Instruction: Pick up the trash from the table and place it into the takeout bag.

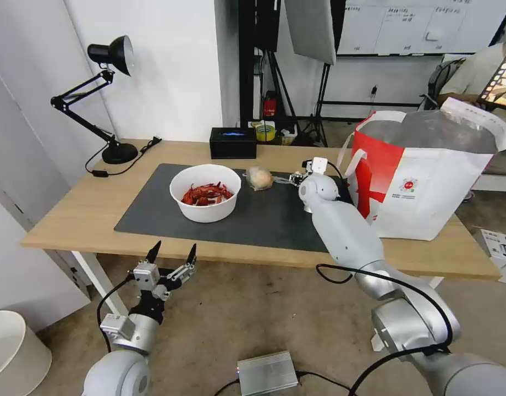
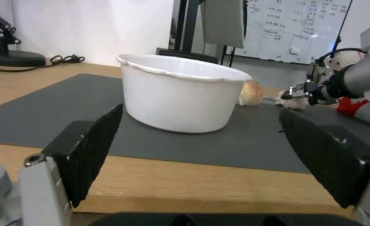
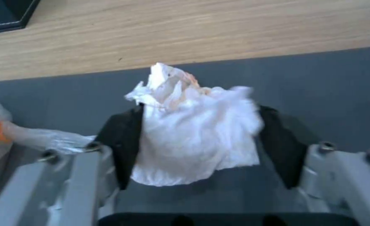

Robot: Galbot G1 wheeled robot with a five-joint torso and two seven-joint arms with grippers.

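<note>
Nearest the robot, the left gripper [image 1: 172, 254] is held a little above table height in front of the near edge of the long light-wood table [image 1: 71, 220], its two black fingers spread wide with nothing between them. On the large dark grey mat [image 1: 154, 212] stands the white round bowl of red crayfish shells [image 1: 205, 192]. Farther back on the mat lies the small yellowish clear-plastic wad [image 1: 260, 177], and just beside it the right gripper [image 3: 197, 141] has its black pads closing on both sides of the crumpled white tissue [image 3: 195, 125]. To the right stands the large white takeout bag with a red side panel [image 1: 423, 181], upright, its mouth open.
</note>
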